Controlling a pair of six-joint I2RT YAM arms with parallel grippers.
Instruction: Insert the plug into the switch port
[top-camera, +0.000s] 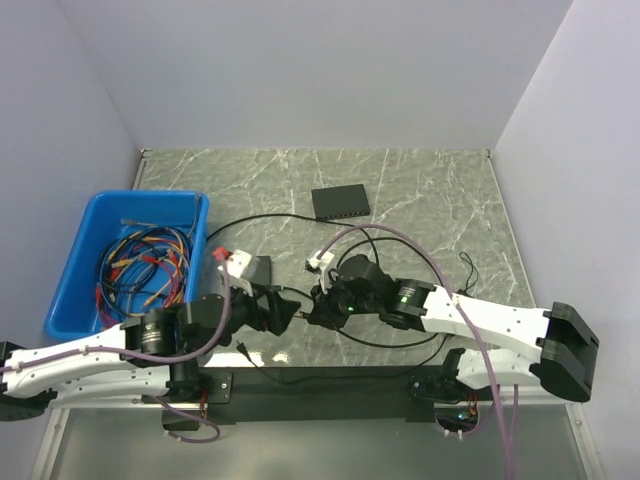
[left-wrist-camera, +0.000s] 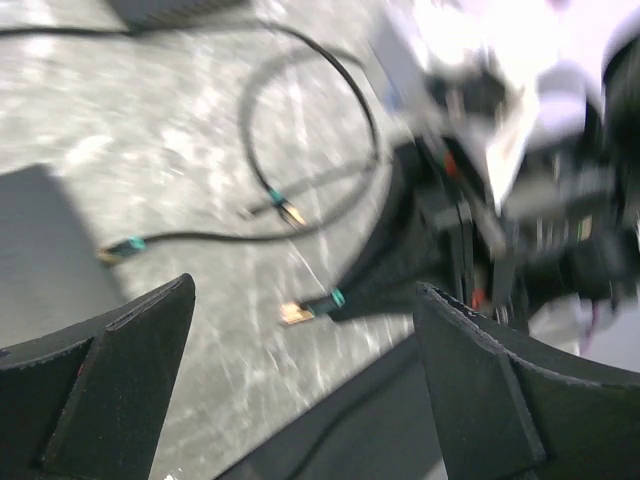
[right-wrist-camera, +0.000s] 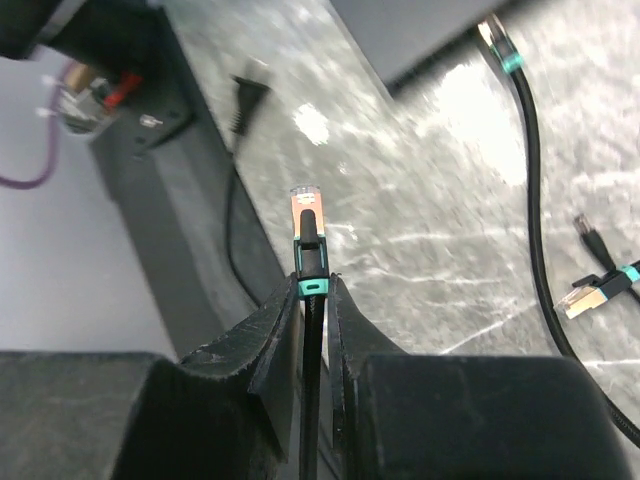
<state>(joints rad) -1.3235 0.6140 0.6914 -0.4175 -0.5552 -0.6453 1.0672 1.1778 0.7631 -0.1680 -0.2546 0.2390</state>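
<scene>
Both arms reach low toward the front middle; right hand (right-wrist-camera: 312, 300) is pinched on the thin black cable (right-wrist-camera: 312, 380) just behind the plug (right-wrist-camera: 306, 215), coppery tip with a teal band; left hand (left-wrist-camera: 305, 290) gapes wide, holding nothing. Switch (top-camera: 340, 203), a small flat black box, sits well apart on the grey marbled worktop (top-camera: 440, 200); pale walls (top-camera: 300, 70) around.

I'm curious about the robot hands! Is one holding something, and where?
The right gripper pinches the black cable just behind its plug. The left gripper holds nothing.
</scene>
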